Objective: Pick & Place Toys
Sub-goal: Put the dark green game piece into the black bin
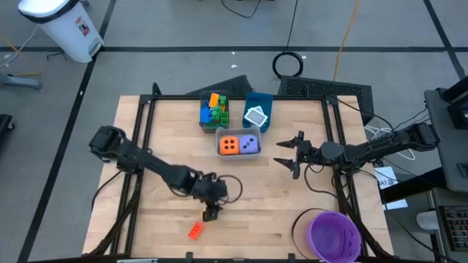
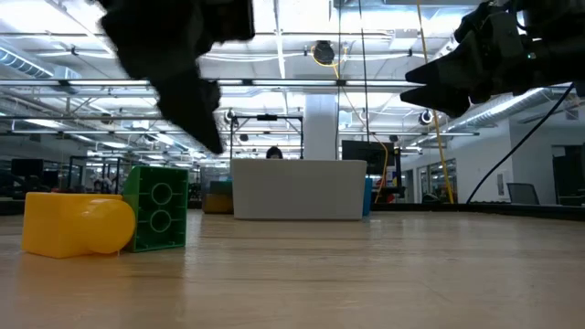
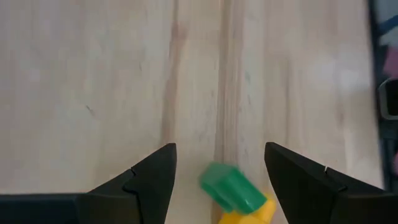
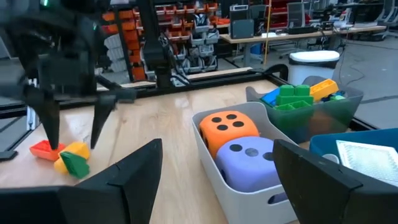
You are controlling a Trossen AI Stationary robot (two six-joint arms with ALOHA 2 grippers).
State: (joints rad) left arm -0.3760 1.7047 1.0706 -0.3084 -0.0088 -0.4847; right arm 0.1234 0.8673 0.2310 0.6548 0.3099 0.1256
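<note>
My left gripper [image 3: 221, 180] hangs well above the wooden tabletop [image 1: 292, 204], fingers [image 3: 149, 180] open and empty, over a small green plastic brick [image 3: 231, 188] that touches a small yellow plastic brick [image 3: 249, 214]. A small red plastic brick [image 1: 196, 231] lies just beside them. Closing now, I would pinch only air, since the joined bricks are still below my fingers. My right gripper [image 1: 291, 154] waits, fingers open, beside the grey plastic bin [image 4: 249, 193] holding the orange and purple dice.

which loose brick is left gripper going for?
The green brick joined to a yellow brick, below the open left gripper fingers; the red brick lies apart, nearer the table edge.
</note>
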